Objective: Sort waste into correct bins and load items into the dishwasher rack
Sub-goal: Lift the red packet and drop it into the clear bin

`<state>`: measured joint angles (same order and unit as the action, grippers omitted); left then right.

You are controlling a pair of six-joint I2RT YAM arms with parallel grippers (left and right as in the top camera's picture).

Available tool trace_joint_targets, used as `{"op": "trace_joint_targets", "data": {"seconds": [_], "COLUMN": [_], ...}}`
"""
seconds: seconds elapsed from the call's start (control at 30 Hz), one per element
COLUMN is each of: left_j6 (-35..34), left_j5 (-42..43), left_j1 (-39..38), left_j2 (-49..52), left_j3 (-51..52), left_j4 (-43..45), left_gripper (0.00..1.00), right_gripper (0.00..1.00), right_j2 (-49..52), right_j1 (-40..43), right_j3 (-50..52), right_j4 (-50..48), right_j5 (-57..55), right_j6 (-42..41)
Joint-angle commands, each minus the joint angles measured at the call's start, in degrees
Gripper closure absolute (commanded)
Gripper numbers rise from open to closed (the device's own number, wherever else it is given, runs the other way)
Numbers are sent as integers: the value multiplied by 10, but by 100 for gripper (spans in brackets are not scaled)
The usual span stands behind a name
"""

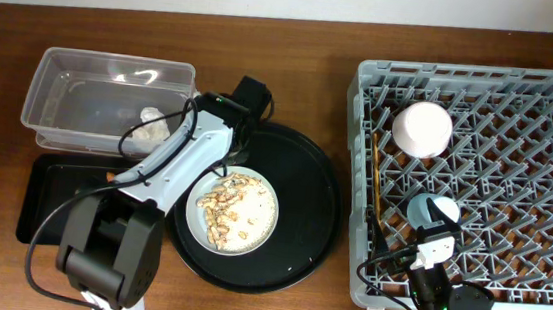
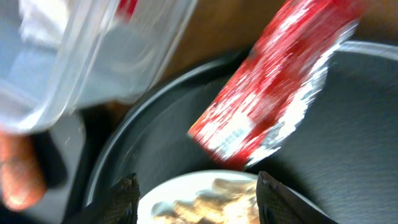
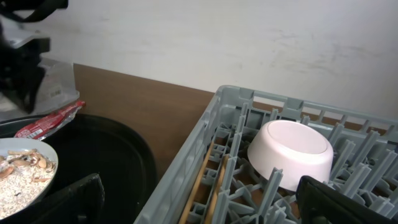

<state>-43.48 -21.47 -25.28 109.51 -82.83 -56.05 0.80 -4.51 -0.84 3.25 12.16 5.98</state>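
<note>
My left gripper [image 1: 231,163] hangs open over the far edge of the pale plate [image 1: 263,210], which holds beige food scraps [image 1: 227,209]. In the left wrist view the plate [image 2: 180,186] shows between the fingers of the left gripper [image 2: 196,186], and the red foil wrapper [image 2: 273,87] lies just ahead, untouched. The wrapper [image 3: 50,118] rests on the round tray's rim. The clear tub [image 1: 72,77] holds the white tissue [image 1: 149,126]. An orange carrot piece [image 1: 111,176] lies in the black rectangular tray [image 1: 46,205]. My right gripper [image 1: 432,237] is open above the rack [image 1: 464,73], near the blue cup [image 1: 431,207].
The large round black tray [image 1: 318,194] carries the plate. In the rack, a white bowl [image 1: 421,128] sits upside down and the chopsticks [image 1: 374,189] lie along the left wall. My left arm crosses from the front edge, over the black tray, to the round tray.
</note>
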Motion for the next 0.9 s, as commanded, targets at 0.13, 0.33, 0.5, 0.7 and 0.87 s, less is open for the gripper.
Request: {"op": "trace_joint_targets", "data": {"seconds": [0.13,0.33,0.5,0.7,0.87], "left_j6": [192,213,213,213,213], "left_j5": [17,11,11,11,11], "left_j1": [0,1,1,1,1], "left_j2": [45,100,107,106,106], "left_j3": [-4,-4,-12,-105,-253], "left_j4": [105,106,108,26,-104], "left_gripper": [24,16,75,100,100], "right_gripper": [2,2,2,2,2], "right_j2": [-4,-4,-4,-4,-4], "right_j1": [4,4,4,4,4], "right_j3": [5,5,5,5,5], "right_j4": [-1,-1,-1,-1,-1], "right_j5": [7,7,7,7,7], "right_j6": [-5,-5,-5,-5,-5]}}
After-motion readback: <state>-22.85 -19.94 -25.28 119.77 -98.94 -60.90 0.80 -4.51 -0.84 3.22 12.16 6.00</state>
